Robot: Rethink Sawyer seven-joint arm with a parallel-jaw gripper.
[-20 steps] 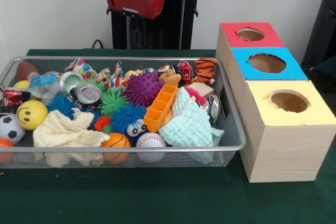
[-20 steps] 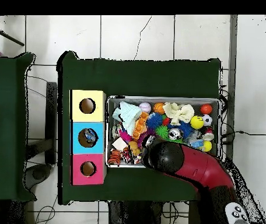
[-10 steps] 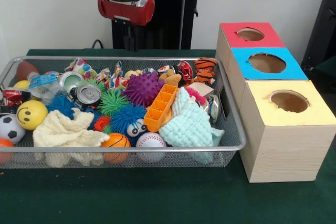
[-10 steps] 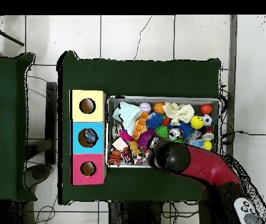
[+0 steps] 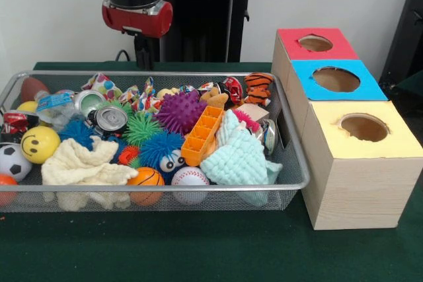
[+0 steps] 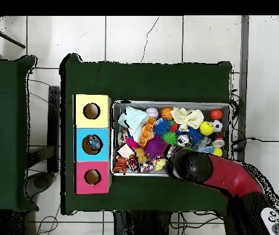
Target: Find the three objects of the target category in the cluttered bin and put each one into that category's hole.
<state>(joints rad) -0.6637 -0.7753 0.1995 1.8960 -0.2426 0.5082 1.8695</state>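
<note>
The silver wire-mesh bin [image 5: 198,187] stands on the green table, full of toys; it also shows in the overhead view [image 6: 230,131]. A see-through bottle with a blue label [image 5: 52,103] lies at the bin's far left end, partly buried. I see no other bottles among the clutter. The red-topped box's hole [image 5: 315,43] is at the far right, and in the overhead view [image 6: 92,177] it is left of the bin. My gripper [image 5: 143,54] hangs under the red and black wrist, above the far part of the bin, holding nothing that I can see. In the overhead view the arm [image 6: 194,168] hides it.
The blue-topped box [image 5: 360,86] and the yellow-topped box [image 5: 396,138] stand in a row with the red one. Two silver cans [image 5: 109,119], a purple spiky ball [image 5: 180,111], an orange tray [image 5: 203,135], a mint cloth [image 5: 241,156] and a cream cloth [image 5: 86,166] crowd the bin.
The arm has moved along the bin's far side, to the left in the front view and to the right in the overhead view. Nothing in the bin has moved.
</note>
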